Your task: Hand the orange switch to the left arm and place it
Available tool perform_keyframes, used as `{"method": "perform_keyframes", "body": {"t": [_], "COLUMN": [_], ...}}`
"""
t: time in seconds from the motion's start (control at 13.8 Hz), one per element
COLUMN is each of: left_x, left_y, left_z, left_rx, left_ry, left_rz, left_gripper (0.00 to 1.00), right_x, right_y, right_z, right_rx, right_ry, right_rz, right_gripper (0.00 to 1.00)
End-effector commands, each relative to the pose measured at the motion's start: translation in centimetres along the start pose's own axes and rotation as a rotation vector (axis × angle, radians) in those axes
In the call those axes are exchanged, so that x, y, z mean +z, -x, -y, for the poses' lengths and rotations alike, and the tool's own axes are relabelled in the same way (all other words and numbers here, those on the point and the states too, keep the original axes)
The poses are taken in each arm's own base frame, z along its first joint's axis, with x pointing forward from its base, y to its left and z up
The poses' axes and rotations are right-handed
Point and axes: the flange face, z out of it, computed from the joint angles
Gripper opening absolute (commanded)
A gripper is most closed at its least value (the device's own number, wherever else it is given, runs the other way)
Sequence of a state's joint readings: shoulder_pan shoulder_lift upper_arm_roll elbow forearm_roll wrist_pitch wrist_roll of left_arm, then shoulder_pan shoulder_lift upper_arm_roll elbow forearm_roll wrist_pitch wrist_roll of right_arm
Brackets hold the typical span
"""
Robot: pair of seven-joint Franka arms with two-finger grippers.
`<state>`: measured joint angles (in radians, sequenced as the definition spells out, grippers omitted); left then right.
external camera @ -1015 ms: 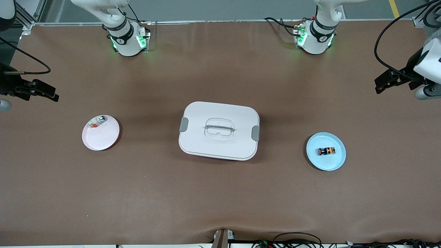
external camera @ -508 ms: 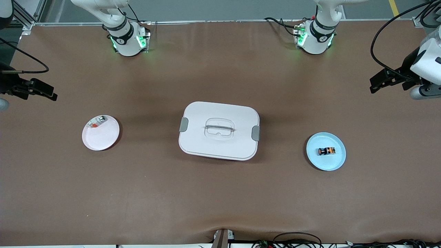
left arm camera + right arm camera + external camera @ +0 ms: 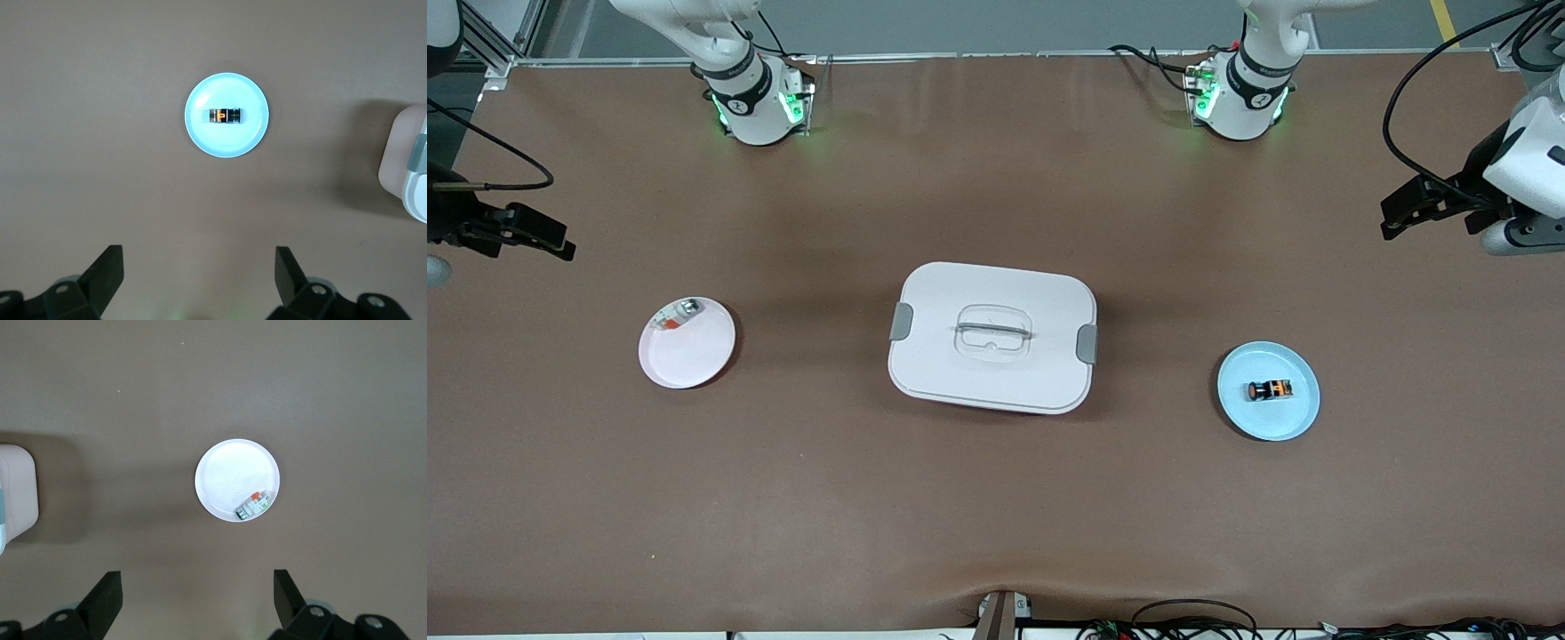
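Left pincer (image 3: 197, 277): spread wide, empty, held over the bare desk (image 3: 996, 498).
Right pincer (image 3: 197, 599): likewise.
Battery (image 3: 1269, 389): laid sideways on the blue plate (image 3: 1294, 425).

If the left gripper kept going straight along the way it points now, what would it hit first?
Probably bare table. The open left gripper points down, and the blue plate with the battery sits off its line.

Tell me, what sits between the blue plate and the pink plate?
The box sits between the blue plate and pink plate, as the front view shows.
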<state>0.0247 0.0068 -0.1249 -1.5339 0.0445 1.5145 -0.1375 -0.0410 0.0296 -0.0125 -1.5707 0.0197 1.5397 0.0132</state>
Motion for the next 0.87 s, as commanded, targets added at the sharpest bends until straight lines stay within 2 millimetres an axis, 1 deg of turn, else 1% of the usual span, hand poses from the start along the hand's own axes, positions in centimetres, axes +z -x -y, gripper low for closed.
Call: {"method": "perform_keyframes", "body": {"t": [0.0, 0.8], "left_x": [-0.50, -0.82], "left_y": [0.79, 0.62], "left_z": [-0.31, -0.14], "left_rx": [0.021, 0.032], "left_ry": [0.016, 0.041], "left_rz": [-0.006, -0.010], "left_gripper": [1.00, 1.00], "right_x": [-0.47, -0.47], "right_y": [-0.07, -0.07], "right_z": [-0.23, -0.23], "right_rx": [0.006, 0.004], "right_ry": [0.011, 0.011], "right_rz": [0.002, 0.002], "right_gripper": [1.00, 1.00]}}
